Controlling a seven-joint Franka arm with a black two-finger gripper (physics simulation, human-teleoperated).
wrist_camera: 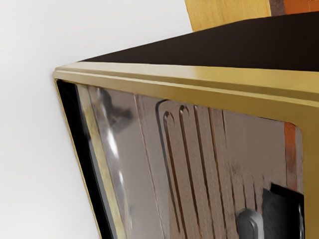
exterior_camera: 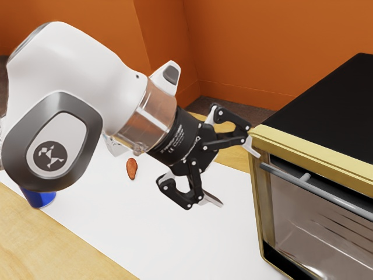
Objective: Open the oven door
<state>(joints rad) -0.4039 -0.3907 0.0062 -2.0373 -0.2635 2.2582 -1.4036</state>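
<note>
And your tool [exterior_camera: 234, 172] is wide open, holding nothing! The handle [exterior_camera: 332, 196] lies just past the upper fingertip, its long bar running toward the exterior view's right, across the oven door's [exterior_camera: 309, 233] upper part.

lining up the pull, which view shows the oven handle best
The exterior view: the handle runs as a long grey bar below the yellow rim. The wrist view has a short grey piece, probably its end.

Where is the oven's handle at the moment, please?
At the exterior view's right, the handle runs across the front of the oven, just below its yellow top edge, one end near the open jaws.
</note>
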